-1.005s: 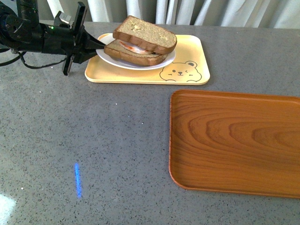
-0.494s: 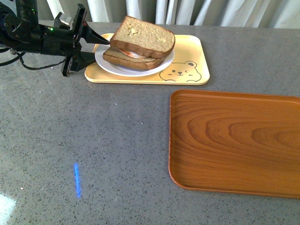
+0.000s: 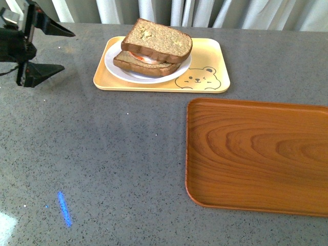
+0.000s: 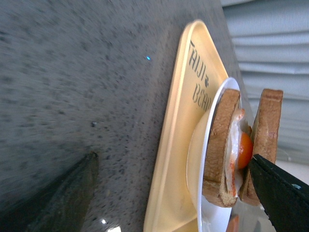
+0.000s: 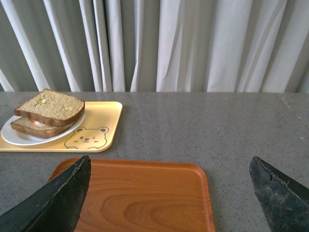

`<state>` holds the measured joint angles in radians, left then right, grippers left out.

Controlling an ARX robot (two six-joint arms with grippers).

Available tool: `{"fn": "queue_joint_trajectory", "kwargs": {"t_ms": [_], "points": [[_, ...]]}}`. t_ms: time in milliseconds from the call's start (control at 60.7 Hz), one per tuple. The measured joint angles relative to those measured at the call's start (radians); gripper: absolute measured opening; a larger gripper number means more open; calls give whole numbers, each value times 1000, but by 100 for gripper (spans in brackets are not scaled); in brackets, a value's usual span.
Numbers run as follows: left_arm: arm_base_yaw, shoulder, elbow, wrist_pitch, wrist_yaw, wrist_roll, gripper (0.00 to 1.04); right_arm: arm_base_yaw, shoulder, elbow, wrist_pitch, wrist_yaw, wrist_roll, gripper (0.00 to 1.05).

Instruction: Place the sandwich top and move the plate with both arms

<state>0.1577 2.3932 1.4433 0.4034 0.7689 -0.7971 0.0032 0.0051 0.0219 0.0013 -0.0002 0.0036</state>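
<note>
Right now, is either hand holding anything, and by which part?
Nothing is held. The left hand is open, clear of the plate; the right hand is open above the wooden tray.

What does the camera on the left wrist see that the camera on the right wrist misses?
Only the left wrist view shows the sandwich edge-on, with the orange egg yolk between the slices, and dark lettering on the yellow tray. Only the right wrist view shows the brown wooden tray and the yellow tray's bear face. Both show the speckled tan top bread slice, the round white plate, the pale yellow bear tray, the grey speckled table, and a wide-open black gripper.
</note>
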Motion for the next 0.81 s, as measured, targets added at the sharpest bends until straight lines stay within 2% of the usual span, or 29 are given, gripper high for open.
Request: {"fn": "queue_joint_trajectory", "kwargs": {"t_ms": [99,132,231,247,264,330,445,643,807], "points": [[16,-101,-116,95,-10,3,96,0,0,0,0,0,0,96],[15,-132,-161,156,-54,34,94,0,0,0,0,0,0,96],[-12,-268,-401,553,-454,314,77,0,0,0,0,0,0,96],[-14,-285,-427,584,-470,345,75,0,0,0,0,0,0,96],[-19,-320,-478,638,-539,407,71,0,0,0,0,0,0,96],[-32,-438,-626,760,-639,587,59,0,0,0,0,0,0,96],[-53,-573,-806,814,-668,722,37,0,0,0,0,0,0,96],[-79,-735,-1003,781,-692,775,3,0,0,0,0,0,0,96],[-93,-880,-1106,778,-708,782,2,0,0,0,0,0,0,96]]}}
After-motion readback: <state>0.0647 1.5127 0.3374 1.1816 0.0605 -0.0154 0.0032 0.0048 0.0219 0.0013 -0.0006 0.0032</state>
